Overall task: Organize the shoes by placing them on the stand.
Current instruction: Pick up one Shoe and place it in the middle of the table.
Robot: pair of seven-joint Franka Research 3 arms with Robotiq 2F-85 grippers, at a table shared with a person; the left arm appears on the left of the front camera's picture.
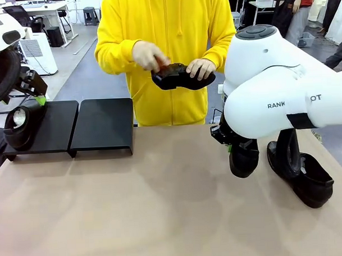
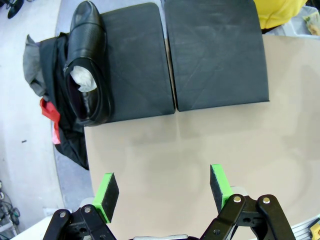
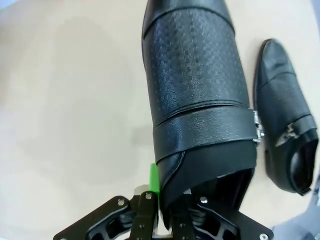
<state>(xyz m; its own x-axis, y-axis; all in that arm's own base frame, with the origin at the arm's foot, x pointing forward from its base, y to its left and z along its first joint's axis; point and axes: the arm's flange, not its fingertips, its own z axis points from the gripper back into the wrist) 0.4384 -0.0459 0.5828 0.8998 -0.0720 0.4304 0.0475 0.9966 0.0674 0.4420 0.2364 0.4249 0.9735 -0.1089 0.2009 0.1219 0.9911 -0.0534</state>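
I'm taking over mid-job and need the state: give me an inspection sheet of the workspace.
Surface: tan tabletop, bare in the middle.
Job's things: stand far left, first shoe on its left end; second shoe in the right gripper; third shoe on the tabletop, right side; fourth shoe in the person's hands.
Clutter: dark cloth off the tabletop's left edge.
Grippers: left gripper open over bare tabletop; right gripper shut on second shoe.
Cables: some on the floor off the table's left side.
Surroundings: person in yellow opposite; desks behind.
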